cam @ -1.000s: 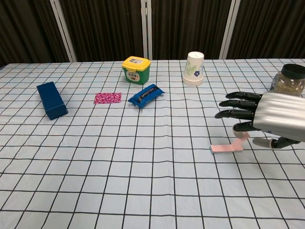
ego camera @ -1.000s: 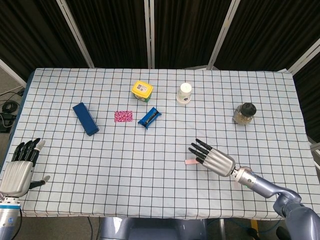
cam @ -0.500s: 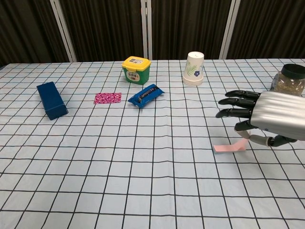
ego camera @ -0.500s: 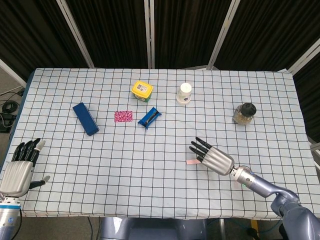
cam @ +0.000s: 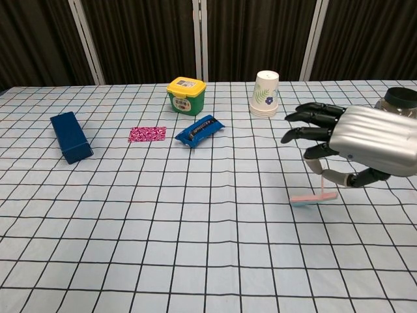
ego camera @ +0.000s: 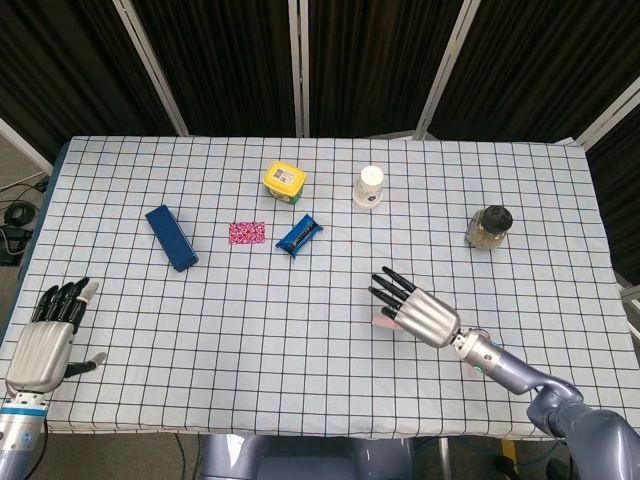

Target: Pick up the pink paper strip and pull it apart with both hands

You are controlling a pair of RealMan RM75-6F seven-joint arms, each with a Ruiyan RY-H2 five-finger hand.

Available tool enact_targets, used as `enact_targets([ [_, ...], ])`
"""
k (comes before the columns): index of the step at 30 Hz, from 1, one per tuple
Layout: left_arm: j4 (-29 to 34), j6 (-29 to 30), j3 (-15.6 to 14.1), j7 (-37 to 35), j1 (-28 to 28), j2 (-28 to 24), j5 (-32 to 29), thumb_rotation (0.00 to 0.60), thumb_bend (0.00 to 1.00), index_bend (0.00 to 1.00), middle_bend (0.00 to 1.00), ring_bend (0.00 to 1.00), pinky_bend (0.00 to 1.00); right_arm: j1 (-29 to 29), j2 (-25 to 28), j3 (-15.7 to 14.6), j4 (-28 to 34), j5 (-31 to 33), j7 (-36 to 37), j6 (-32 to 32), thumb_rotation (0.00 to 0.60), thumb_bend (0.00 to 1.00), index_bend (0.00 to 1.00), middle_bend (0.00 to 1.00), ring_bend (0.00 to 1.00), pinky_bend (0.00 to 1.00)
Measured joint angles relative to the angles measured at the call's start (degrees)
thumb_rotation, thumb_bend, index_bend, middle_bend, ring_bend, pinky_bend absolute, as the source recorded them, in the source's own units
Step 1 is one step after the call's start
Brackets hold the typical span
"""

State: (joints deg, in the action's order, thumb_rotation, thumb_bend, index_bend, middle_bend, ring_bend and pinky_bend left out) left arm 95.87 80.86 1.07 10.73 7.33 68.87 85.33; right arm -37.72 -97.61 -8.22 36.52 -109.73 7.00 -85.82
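Observation:
The pink paper strip (cam: 313,198) is bent in an L: one end runs up into my right hand (cam: 365,147), the rest hangs level just above the checked tablecloth. My right hand pinches that upper end between thumb and a finger while its other fingers stretch out to the left. In the head view the pink paper strip (ego camera: 382,322) peeks out under my right hand (ego camera: 415,310) at the table's front right. My left hand (ego camera: 48,345) hovers at the front left corner, fingers straight and apart, holding nothing. It is out of the chest view.
A blue box (ego camera: 170,238) lies at the left. A pink patterned packet (ego camera: 247,232) and a blue snack bar (ego camera: 299,235) sit mid-table. Behind them stand a yellow-lidded tub (ego camera: 284,182) and a paper cup (ego camera: 369,187). A jar (ego camera: 488,226) stands at the right.
My right hand has risen and shifted slightly left, lifting the strip's end so the strip now hangs off the cloth. My left hand barely moved.

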Motion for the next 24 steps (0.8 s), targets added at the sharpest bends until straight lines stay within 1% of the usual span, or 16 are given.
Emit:
enact_targets([
  [4, -0.14, -1.39, -0.06, -0.65, 1.16, 0.26, 0.92, 0.600, 0.00, 0.00, 0.00, 0.00, 0.00, -1.52, 1.51, 1.20, 5.61, 0.46, -1.91, 0.61, 0.600, 0.47, 0.68, 0.19, 0.00, 0.00],
  [7, -0.35, -2.91, 0.03, -1.48, 2.42, 0.54, 1.52, 0.600, 0.00, 0.00, 0.00, 0.00, 0.00, -2.78, 3.11, 2.26, 11.27, 1.01, -4.23, 2.03, 0.600, 0.47, 0.68, 0.18, 0.00, 0.00],
  [10, -0.45, -5.14, 0.33, -1.71, 4.09, 0.76, 1.74, 0.600, 0.00, 0.00, 0.00, 0.00, 0.00, -4.06, 5.07, 3.57, 17.95, 2.05, -7.97, 4.74, 0.600, 0.47, 0.68, 0.18, 0.00, 0.00],
  [11, -0.41, -6.14, 0.55, -1.81, 4.90, 0.87, 1.76, 0.600, 0.00, 0.00, 0.00, 0.00, 0.00, -4.69, 6.15, 4.34, 21.64, 2.82, -10.28, 6.53, 0.600, 0.47, 0.68, 0.18, 0.00, 0.00],
  [12, -0.33, -7.06, 0.81, -1.96, 5.71, 1.00, 1.76, 0.600, 0.00, 0.00, 0.00, 0.00, 0.00, -4.94, 6.58, 4.67, 23.13, 3.18, -11.24, 7.30, 0.600, 0.47, 0.68, 0.18, 0.00, 0.00],
  [15, -0.05, -9.01, 1.61, -2.39, 7.61, 1.43, 1.74, 0.600, 0.00, 0.00, 0.00, 0.00, 0.00, -6.27, 8.77, 6.64, 30.47, 5.40, -16.51, 11.53, 0.600, 0.48, 0.69, 0.18, 0.00, 0.00],
  [17, 0.22, -10.65, 2.31, -2.73, 9.18, 1.88, 1.63, 0.600, 0.00, 0.03, 0.00, 0.00, 0.00, -7.15, 10.27, 8.30, 35.30, 7.52, -20.65, 14.70, 0.600, 0.48, 0.69, 0.18, 0.00, 0.00],
  [21, 0.81, -13.85, 3.66, -3.43, 12.06, 3.13, 0.88, 0.600, 0.02, 0.10, 0.00, 0.00, 0.00, -8.38, 12.57, 11.52, 42.30, 12.75, -28.07, 19.94, 0.600, 0.48, 0.69, 0.18, 0.00, 0.00],
  [24, 0.98, -16.42, 4.76, -3.37, 14.50, 4.57, 0.01, 0.600, 0.07, 0.20, 0.00, 0.00, 0.00, -8.91, 13.68, 13.80, 46.33, 17.40, -32.82, 22.96, 0.600, 0.48, 0.69, 0.18, 0.00, 0.00],
])
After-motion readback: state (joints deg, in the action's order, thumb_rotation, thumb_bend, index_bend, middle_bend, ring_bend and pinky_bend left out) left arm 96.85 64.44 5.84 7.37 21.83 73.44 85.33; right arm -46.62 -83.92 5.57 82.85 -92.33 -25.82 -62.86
